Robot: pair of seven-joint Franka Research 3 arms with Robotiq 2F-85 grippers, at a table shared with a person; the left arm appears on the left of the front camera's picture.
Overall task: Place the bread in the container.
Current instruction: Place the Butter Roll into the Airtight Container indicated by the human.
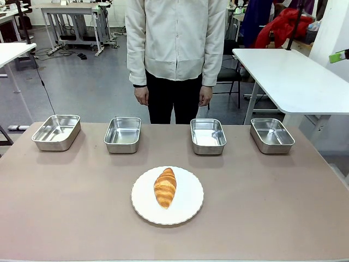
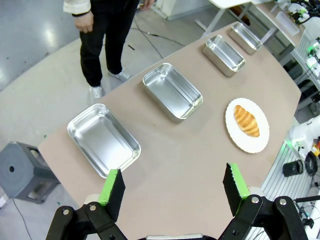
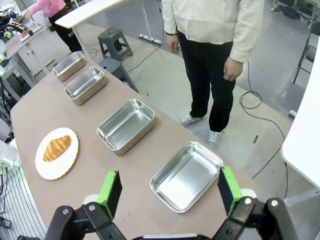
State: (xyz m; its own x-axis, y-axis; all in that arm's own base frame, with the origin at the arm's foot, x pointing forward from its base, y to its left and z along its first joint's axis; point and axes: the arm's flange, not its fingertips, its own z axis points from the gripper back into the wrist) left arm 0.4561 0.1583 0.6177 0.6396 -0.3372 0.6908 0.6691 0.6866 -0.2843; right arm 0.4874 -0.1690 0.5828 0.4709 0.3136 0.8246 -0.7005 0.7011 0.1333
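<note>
We are starting: bread [image 1: 165,187] lying untouched on the plate [image 1: 188,208]. Left gripper [image 2: 172,175], right gripper [image 3: 168,175] both hanging spread, empty. Next we are likely needing a descent and grasp.

Front camera first: it sits on my side of the tabletop [image 1: 262,218], between my arms and fairly high. It faces straight across to the person [image 1: 175,49] standing at the far edge, with the white plate [image 1: 188,202] close in. Over to my left wrist: that camera hangs high off the left end. It looks down past my left pincer [image 2: 172,170] and slantwise along the tabletop, leftmost tray [image 2: 102,140] nearest. My right wrist mirrors it from the right end, over my right pincer [image 3: 168,173], rightmost tray [image 3: 186,176] nearest. All three views share the plate, both end trays, the two between, and part of the person.
</note>
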